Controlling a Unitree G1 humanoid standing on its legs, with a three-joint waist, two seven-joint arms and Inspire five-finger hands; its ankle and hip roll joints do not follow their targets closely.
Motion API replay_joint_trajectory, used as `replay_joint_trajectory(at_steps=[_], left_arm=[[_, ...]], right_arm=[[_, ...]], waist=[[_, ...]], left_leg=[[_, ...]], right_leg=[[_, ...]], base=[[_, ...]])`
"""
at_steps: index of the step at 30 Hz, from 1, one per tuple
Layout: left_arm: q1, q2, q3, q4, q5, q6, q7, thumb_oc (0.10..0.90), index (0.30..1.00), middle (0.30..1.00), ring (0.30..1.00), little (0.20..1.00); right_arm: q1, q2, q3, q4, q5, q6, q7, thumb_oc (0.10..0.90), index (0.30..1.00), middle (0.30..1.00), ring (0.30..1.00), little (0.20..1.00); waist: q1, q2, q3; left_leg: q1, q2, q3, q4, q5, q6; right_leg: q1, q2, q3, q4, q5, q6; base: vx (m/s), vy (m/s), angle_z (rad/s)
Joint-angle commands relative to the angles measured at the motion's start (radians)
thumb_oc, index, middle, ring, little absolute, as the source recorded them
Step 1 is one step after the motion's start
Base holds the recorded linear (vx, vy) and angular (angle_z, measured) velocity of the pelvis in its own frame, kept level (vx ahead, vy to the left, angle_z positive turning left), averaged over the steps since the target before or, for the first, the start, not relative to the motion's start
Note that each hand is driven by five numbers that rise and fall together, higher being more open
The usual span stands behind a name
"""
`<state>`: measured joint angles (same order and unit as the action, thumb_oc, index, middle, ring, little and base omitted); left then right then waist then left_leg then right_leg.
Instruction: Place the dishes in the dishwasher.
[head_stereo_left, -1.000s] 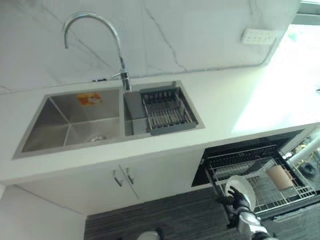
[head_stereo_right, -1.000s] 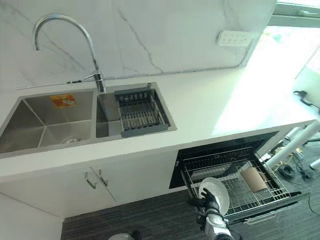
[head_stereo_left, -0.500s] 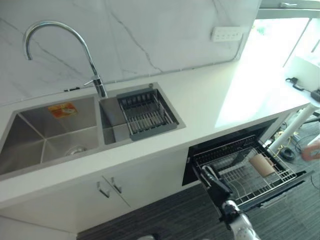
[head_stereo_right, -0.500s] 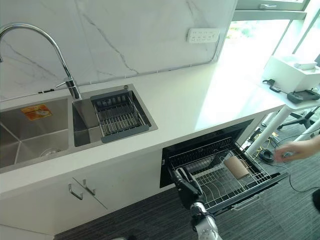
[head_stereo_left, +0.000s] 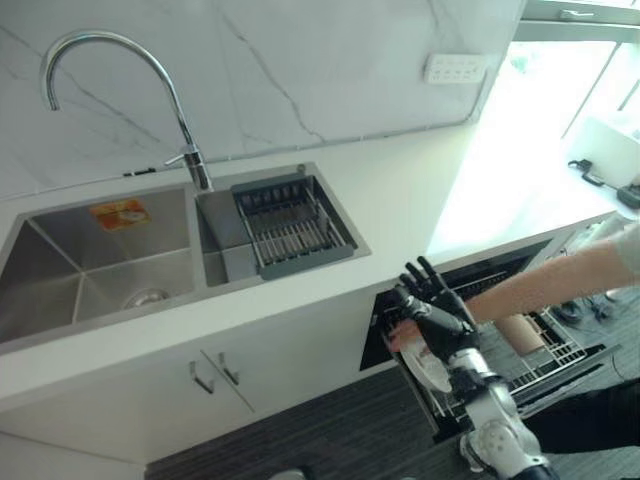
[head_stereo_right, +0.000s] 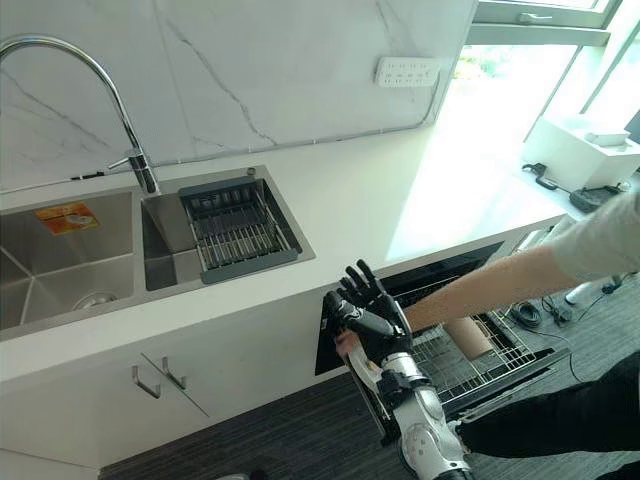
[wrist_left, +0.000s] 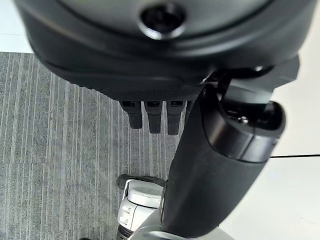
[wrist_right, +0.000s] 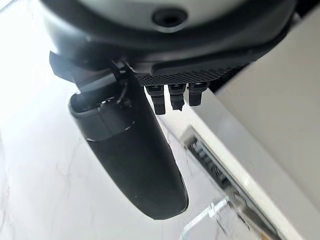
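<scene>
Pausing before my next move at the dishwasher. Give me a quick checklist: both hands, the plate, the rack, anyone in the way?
1. Right hand empty, fingers spread: ok.
2. Left hand empty, fingers straight: ok.
3. Rack pulled out: ok.
4. Workspace free of people: not ok, a person's arm reaches across the rack, under the right hand.
5. Plate seated in the rack: cannot tell; the person's hand is at it.

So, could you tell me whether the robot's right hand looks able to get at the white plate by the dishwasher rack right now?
Probably not cleanly: the right hand is raised open just above the white plate, but a person's hand is on it, their arm reaching across the rack.
</scene>
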<state>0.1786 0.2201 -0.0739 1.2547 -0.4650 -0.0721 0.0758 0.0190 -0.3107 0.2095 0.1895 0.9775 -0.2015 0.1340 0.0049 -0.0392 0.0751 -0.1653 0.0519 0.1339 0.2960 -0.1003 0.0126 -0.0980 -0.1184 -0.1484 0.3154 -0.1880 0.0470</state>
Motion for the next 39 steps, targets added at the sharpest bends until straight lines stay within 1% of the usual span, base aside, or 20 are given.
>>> replay_joint_trajectory(at_steps=[1,5,10,20,25,30,35,39], left_arm=[[-0.004,0.019,0.005,0.025,-0.005,-0.029,0.001,0.8,0.9,0.9,0.9,0.9],[-0.01,0.022,0.007,0.039,-0.008,-0.036,-0.003,0.8,0.9,0.9,0.9,0.9],[-0.007,0.022,0.014,0.015,-0.003,-0.024,0.001,0.8,0.9,0.9,0.9,0.9],[-0.006,0.017,0.01,0.015,-0.019,-0.024,0.004,0.8,0.9,0.9,0.9,0.9],[-0.005,0.014,0.006,0.026,-0.026,-0.036,0.002,0.8,0.9,0.9,0.9,0.9],[-0.008,0.01,0.004,0.039,-0.032,-0.049,-0.002,0.8,0.9,0.9,0.9,0.9],[-0.011,0.006,-0.001,0.032,-0.035,-0.045,0.001,0.8,0.9,0.9,0.9,0.9],[-0.01,0.001,-0.002,0.036,-0.043,-0.051,0.005,0.8,0.9,0.9,0.9,0.9]], right_arm=[[-0.099,0.014,-0.062,-0.077,-0.003,-0.108,0.034,0.8,0.9,0.9,0.9,0.9],[-0.101,0.007,-0.06,-0.117,0.01,-0.094,0.066,0.8,0.9,0.9,0.9,0.9],[-0.096,-0.008,-0.059,-0.193,0.014,-0.078,0.077,0.8,0.9,0.9,0.9,0.9],[-0.103,-0.031,-0.089,-0.363,0.057,-0.089,0.097,0.8,0.9,0.9,0.9,0.9],[-0.114,-0.046,-0.105,-0.438,0.035,-0.103,0.097,0.8,0.9,0.9,0.9,0.9],[-0.123,-0.06,-0.123,-0.466,0.037,-0.095,0.099,0.8,0.9,0.9,0.9,0.9],[-0.127,-0.066,-0.125,-0.463,0.034,-0.084,0.088,0.8,0.9,0.9,0.9,0.9],[-0.127,-0.076,-0.124,-0.449,-0.043,-0.101,0.062,0.8,0.9,0.9,0.9,0.9]], waist=[[0.009,-0.001,0.005],[0.008,-0.001,0.008],[0.007,0.0,0.006],[0.002,-0.002,-0.002],[0.002,-0.003,-0.006],[0.005,-0.004,-0.013],[0.011,-0.005,-0.017],[0.017,-0.008,-0.02]], left_leg=[[0.021,0.039,-0.045,0.004,-0.043,-0.039],[0.022,0.039,-0.047,0.004,-0.044,-0.04],[0.022,0.041,-0.045,0.004,-0.042,-0.041],[0.02,0.043,-0.04,0.004,-0.043,-0.042],[0.019,0.044,-0.038,0.004,-0.042,-0.044],[0.017,0.042,-0.039,0.004,-0.042,-0.045],[0.014,0.038,-0.047,0.004,-0.041,-0.045],[0.013,0.032,-0.055,0.004,-0.04,-0.044]], right_leg=[[0.005,-0.035,-0.01,-0.015,0.058,0.045],[0.005,-0.032,-0.007,-0.015,0.058,0.044],[0.006,-0.031,-0.008,-0.015,0.059,0.045],[0.003,-0.027,-0.003,-0.015,0.06,0.048],[0.002,-0.026,-0.002,-0.015,0.061,0.048],[0.002,-0.027,-0.006,-0.015,0.061,0.049],[0.004,-0.03,-0.014,-0.015,0.06,0.048],[0.007,-0.033,-0.024,-0.015,0.061,0.049]], base=[[0.0,0.0,0.0],[0.0,0.0,0.0],[0.0,0.0,0.0],[0.0,0.0,0.0],[0.0,0.0,0.0],[0.0,0.0,0.0],[0.0,0.006,0.01],[-0.01,0.018,0.04]])
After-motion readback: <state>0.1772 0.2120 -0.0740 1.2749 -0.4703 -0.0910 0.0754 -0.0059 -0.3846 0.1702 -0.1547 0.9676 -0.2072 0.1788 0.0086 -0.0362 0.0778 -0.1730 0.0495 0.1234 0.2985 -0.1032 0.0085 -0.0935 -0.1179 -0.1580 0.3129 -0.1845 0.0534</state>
